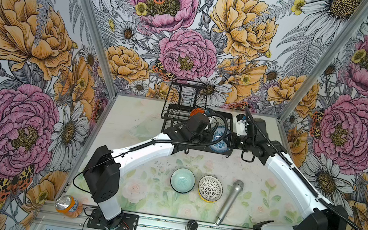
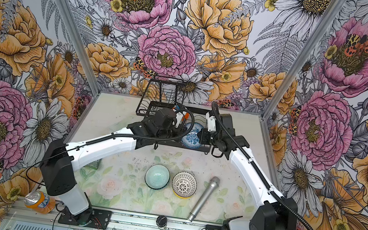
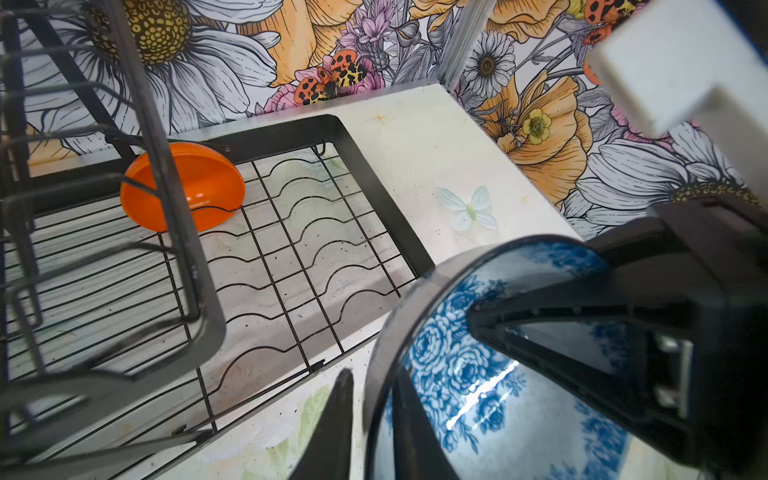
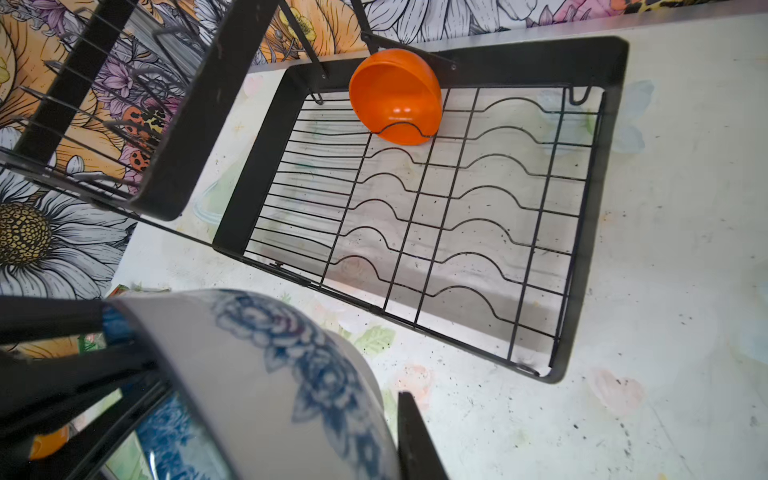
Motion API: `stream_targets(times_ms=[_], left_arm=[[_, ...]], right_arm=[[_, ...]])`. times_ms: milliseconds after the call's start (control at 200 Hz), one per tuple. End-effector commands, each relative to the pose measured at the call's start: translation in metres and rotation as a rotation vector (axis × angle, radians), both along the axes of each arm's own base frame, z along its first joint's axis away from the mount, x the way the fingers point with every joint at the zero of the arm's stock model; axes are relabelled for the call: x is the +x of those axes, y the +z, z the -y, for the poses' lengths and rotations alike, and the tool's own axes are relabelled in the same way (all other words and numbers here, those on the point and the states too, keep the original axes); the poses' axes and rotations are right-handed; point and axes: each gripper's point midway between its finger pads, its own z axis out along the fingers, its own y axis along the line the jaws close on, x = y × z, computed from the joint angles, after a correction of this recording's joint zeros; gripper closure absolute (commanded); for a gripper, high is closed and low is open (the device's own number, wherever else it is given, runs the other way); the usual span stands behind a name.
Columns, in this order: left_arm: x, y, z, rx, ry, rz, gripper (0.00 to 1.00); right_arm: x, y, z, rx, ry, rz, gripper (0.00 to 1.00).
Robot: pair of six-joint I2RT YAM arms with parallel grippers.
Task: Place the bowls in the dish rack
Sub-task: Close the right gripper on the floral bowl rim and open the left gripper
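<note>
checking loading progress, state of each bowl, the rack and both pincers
dish rack: one bowl loaded
orange bowl: on edge in a slot
blue floral bowl: tilted, held in the air
teal bowl: upright on table
lattice bowl: nested in yellow bowl, on table
right pincer: shut on blue floral bowl
left pincer: open, astride its rim
</note>
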Motion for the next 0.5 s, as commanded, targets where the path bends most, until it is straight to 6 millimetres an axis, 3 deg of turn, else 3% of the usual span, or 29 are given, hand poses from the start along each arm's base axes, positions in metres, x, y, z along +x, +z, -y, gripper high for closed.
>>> stream_targets(times_ms=[0, 110, 345, 490], left_arm=[[-0.007, 0.019, -0.016, 0.0, -0.012, 0.007, 0.39], [-0.016, 0.014, -0.033, 0.035, -0.024, -0.017, 0.02], [-0.034, 0.002, -0.066, 0.091, -0.026, -0.039, 0.01], [-0.036, -0.009, -0.084, 0.095, 0.005, -0.065, 0.01]], right_arm=[[0.023, 0.03, 0.012, -0.062, -0.038, 0.141, 1.0], [0.033, 0.039, 0.026, -0.14, -0.06, 0.199, 1.0], [0.055, 0.062, 0.042, -0.326, -0.051, 0.339, 1.0], [0.079, 0.069, 0.065, -0.506, -0.127, 0.421, 1.0]])
